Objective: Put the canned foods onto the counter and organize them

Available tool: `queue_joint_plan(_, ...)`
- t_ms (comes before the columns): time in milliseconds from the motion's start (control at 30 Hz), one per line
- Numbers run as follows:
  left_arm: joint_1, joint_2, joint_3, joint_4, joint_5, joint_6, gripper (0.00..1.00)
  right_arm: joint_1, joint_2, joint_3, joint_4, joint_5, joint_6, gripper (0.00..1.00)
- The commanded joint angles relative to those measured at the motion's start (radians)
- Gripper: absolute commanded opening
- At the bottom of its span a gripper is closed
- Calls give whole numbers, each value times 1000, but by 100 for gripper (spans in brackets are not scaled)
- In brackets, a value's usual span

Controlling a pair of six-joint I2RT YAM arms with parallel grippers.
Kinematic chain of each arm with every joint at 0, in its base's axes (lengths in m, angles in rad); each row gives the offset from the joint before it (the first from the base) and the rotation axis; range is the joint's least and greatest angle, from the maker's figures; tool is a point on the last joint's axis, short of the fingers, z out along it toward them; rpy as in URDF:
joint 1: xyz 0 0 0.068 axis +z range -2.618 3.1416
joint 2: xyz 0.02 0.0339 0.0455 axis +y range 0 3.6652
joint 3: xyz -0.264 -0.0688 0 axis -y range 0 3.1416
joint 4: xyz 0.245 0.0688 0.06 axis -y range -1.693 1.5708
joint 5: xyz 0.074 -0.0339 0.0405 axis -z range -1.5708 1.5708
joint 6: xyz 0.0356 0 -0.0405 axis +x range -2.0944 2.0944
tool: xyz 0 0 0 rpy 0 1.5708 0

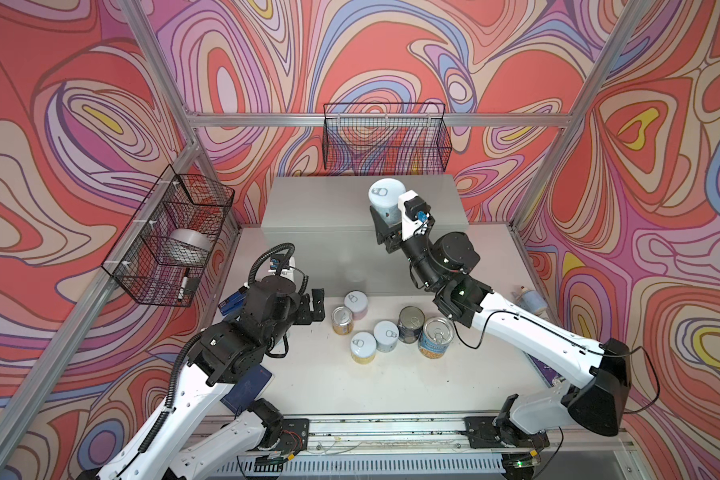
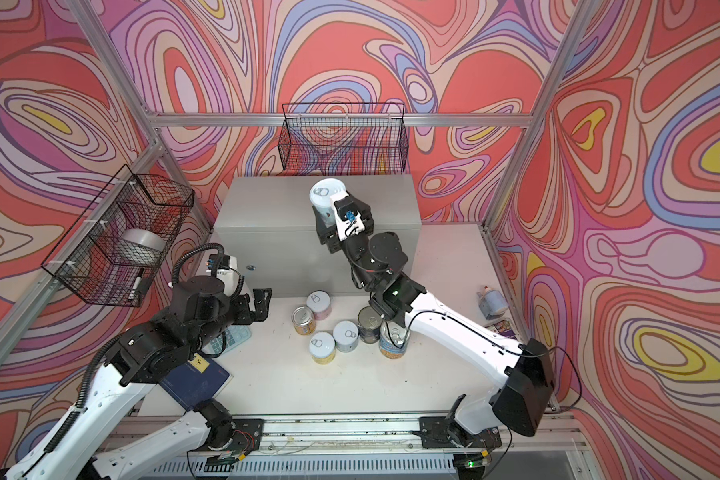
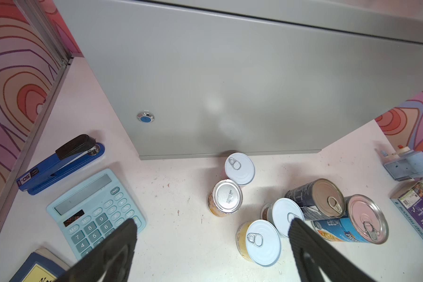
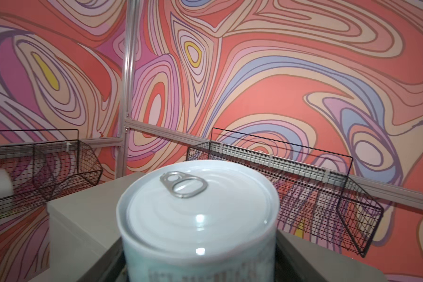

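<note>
My right claw point(image 1: 387, 214) clamped round a pale blue tin point(image 1: 385, 192), upright over the grey box point(image 1: 316, 208), my left claw point(image 1: 313, 307) spread wide and empty, six other tins point(image 1: 386, 334) clustered on the white table point(image 1: 350, 382).

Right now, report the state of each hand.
Left hand: open, holding nothing.
Right hand: closed on a pale blue can over the grey box.

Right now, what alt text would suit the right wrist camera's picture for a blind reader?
A pale blue tin with a pull tab fills the foreground, upright. Behind it lie the flat top of a grey box, two black wire baskets and a swirly pink wall.
</note>
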Motion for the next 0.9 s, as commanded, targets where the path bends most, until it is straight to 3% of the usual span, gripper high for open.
queue_joint_plan(0, 5, -15, 1, 16, 17, 16, 100, -92, 35, 64, 4, -28, 52, 47)
queue_joint_plan(333, 5, -23, -22, 19, 34, 19, 100, -339, 214, 200, -25, -154, 174, 48)
queue_joint_plan(667, 5, -29, -50, 28, 19, 23, 100, -402, 332, 229, -23, -137, 228, 48)
queue_joint_plan(867, 5, -25, -50, 21, 22, 33, 100, -408, 331, 152, 69, -19, 247, 49)
